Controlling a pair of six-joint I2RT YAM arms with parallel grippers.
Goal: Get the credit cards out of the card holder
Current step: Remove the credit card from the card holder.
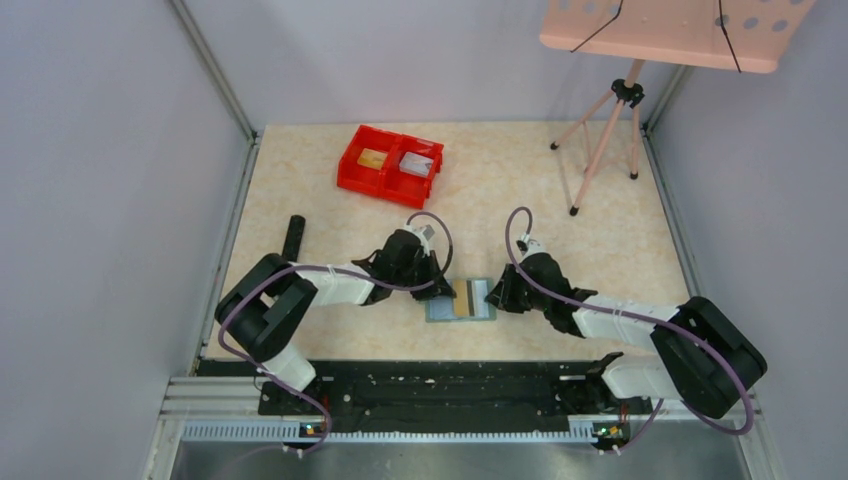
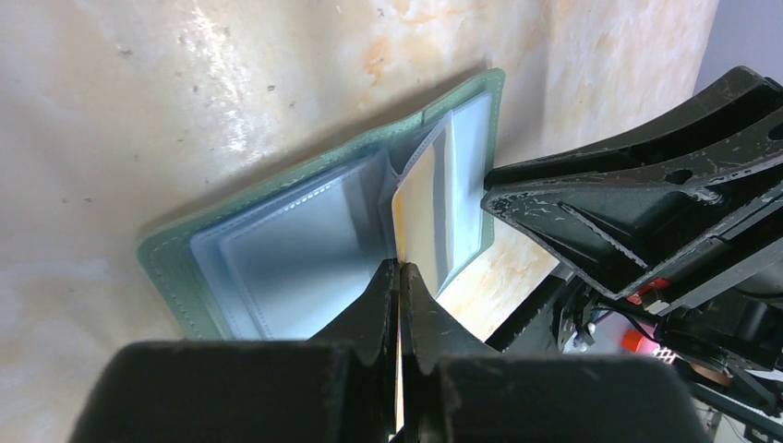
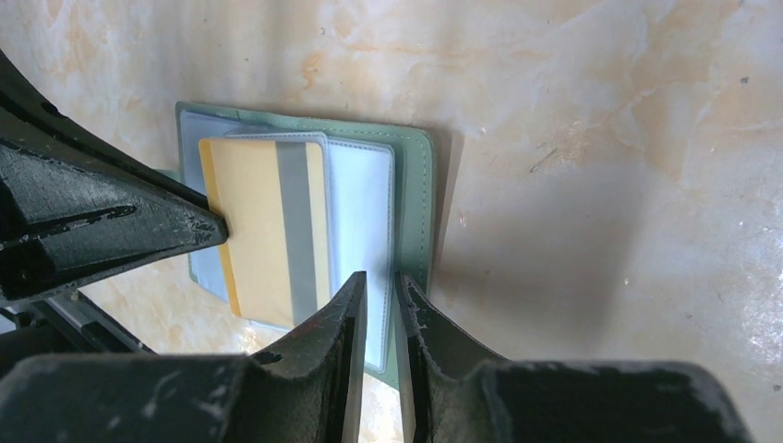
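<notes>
Left edge of beige marbled table point(image 1: 600, 250), midway back: short black bar point(image 1: 292, 238), lying flat.

Further right, toward far edge: red double plastic bin point(image 1: 361, 180). Holds a yellowish flat item point(image 1: 372, 158) in left compartment and a greyish flat item point(image 1: 418, 163) in right compartment; both too small to identify.

Near centre: left gripper point(image 2: 400, 272), fingers pressed together, pinching left edge of thin gold-yellow credit card with grey stripe point(image 3: 258, 221). Card lies across middle of flat sage-green folding card holder point(image 3: 415, 185); whether its right part sits inside a pocket cannot be told.

Card holder: open on table, between both grippers, pale blue-grey pockets facing up, right half raised off the surface.

Just right of card holder: right gripper point(image 3: 379, 281), fingers nearly together, closed over near edge of right half, beside the card and not touching it.

Far right corner: pink tripod stand point(image 1: 610, 130) carrying perforated pink plate point(image 1: 660, 35), well apart from both arms.
</notes>
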